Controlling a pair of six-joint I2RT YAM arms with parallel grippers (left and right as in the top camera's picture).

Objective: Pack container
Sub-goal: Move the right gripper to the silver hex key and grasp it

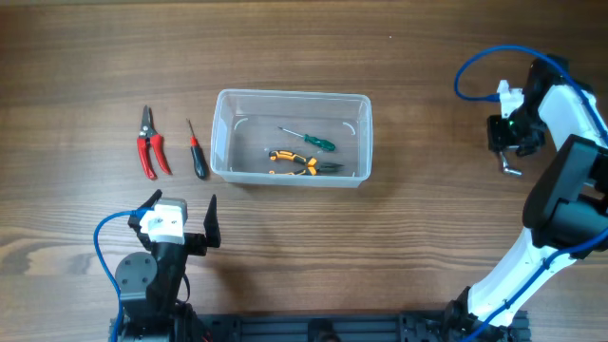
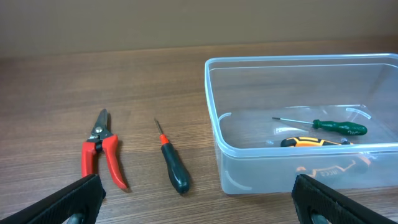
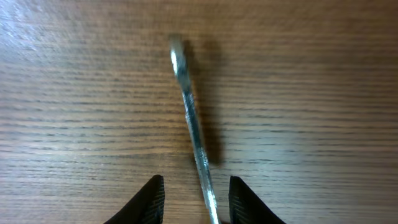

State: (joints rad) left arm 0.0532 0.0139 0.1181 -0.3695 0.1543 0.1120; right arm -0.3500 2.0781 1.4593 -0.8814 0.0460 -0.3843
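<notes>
Container (image 1: 290,94) of clear plastic sits mid-table in the overhead view, long side across the frame. Inside it lie a green screwdriver (image 1: 310,140) and, nearer the front wall, orange pliers (image 1: 294,164), apart from each other. On the wood to its left, red pruners (image 1: 150,144) and a black screwdriver (image 1: 197,153) lie side by side, neither touching the bin.

The left gripper (image 1: 182,211) hovers near the table's front edge, below those two tools, its jaws spread wide and holding nothing. Its wrist camera looks out between the fingers (image 2: 81,198) at the pruners, the black screwdriver and the container's near corner.

The right gripper (image 1: 514,150) is well off to the container's right, pointed down at a silvery metal tool (image 3: 193,124). Its jaws are narrowed and straddle the tool's near end, with a strip of wood showing on either side of the metal. The tool looks like a hex key.
</notes>
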